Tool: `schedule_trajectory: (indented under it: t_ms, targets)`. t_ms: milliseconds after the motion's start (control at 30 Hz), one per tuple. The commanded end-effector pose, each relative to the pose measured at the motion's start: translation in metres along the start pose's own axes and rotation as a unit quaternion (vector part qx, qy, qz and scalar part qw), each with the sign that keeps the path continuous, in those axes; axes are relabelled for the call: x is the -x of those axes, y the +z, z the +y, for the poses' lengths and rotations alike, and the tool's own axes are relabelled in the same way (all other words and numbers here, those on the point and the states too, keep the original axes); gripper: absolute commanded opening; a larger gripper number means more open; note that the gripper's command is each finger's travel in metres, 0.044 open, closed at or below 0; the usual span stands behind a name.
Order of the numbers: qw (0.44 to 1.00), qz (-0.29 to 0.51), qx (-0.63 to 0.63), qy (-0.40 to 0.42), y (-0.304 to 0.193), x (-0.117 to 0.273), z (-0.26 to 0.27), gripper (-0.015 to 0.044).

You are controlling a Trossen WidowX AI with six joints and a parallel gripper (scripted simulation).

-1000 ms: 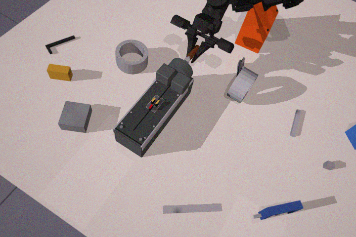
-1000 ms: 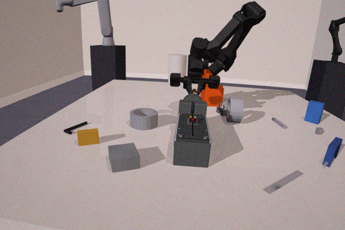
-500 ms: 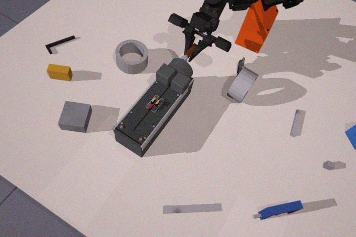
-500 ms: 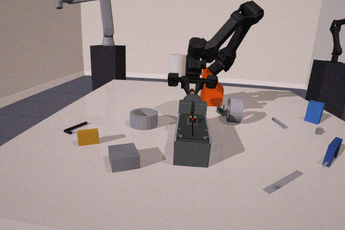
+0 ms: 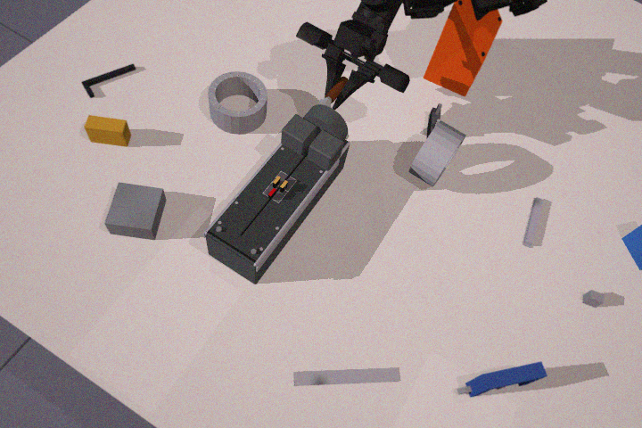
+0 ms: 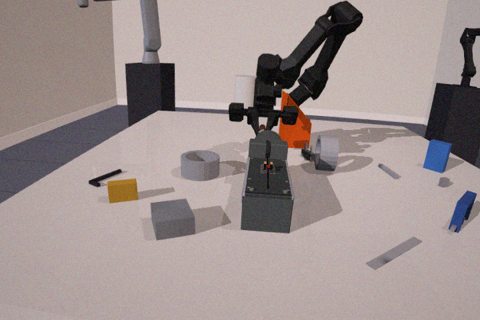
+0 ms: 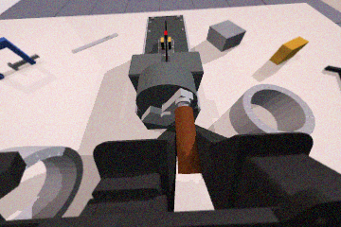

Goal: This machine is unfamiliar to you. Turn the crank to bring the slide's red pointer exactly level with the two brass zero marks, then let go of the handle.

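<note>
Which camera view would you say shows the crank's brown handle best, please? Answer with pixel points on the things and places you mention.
The wrist view: the handle (image 5: pixel 337 89) (image 6: pixel 262 127) (image 7: pixel 187 137) appears large there, nearly full length. The top view shows a short piece between the fingers; the exterior view, just a tip above the machine.

And here's the machine (image 5: pixel 251 201) (image 6: pixel 267 213) (image 7: pixel 154 38) on the surface (image 5: pixel 180 327) (image 6: pixel 210 283) (image 7: pixel 36 113), crank handle (image 5: pixel 337 89) (image 6: pixel 262 127) (image 7: pixel 186 137) at one end, between the end effector's (image 5: pixel 333 102) (image 6: pixel 262 133) (image 7: pixel 185 129) fingers; from the exterior view, an upright ring (image 5: pixel 438 152) (image 6: pixel 327 160) (image 7: pixel 71 180) sits right of it, a block (image 5: pixel 135 207) (image 6: pixel 173 219) (image 7: pixel 225 35) left; up top, the pointer (image 5: pixel 272 192) (image 6: pixel 268 166) (image 7: pixel 166 33) lies, seemingly, just beyond the zero marks (image 5: pixel 283 185) (image 6: pixel 271 164) (image 7: pixel 169 43), away from the crank.
</note>
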State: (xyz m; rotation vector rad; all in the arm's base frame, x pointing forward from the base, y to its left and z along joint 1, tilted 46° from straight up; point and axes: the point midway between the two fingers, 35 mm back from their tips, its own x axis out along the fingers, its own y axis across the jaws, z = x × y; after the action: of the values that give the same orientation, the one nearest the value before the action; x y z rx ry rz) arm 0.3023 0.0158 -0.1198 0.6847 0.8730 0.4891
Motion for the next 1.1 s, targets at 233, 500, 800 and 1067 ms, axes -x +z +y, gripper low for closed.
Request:
schedule_trajectory:
  t_ms: [233,500,800,1067]
  targets:
    - [1.0,0.001,-0.001,-0.006,-0.009,-0.008,-0.012,0.0]
    - [1.0,0.001,-0.001,-0.006,-0.015,-0.015,-0.015,0.0]
    - [1.0,0.001,-0.002,-0.005,-0.022,-0.022,-0.015,0.0]
    - [1.0,0.001,-0.002,-0.005,-0.029,-0.03,-0.011,0.0]
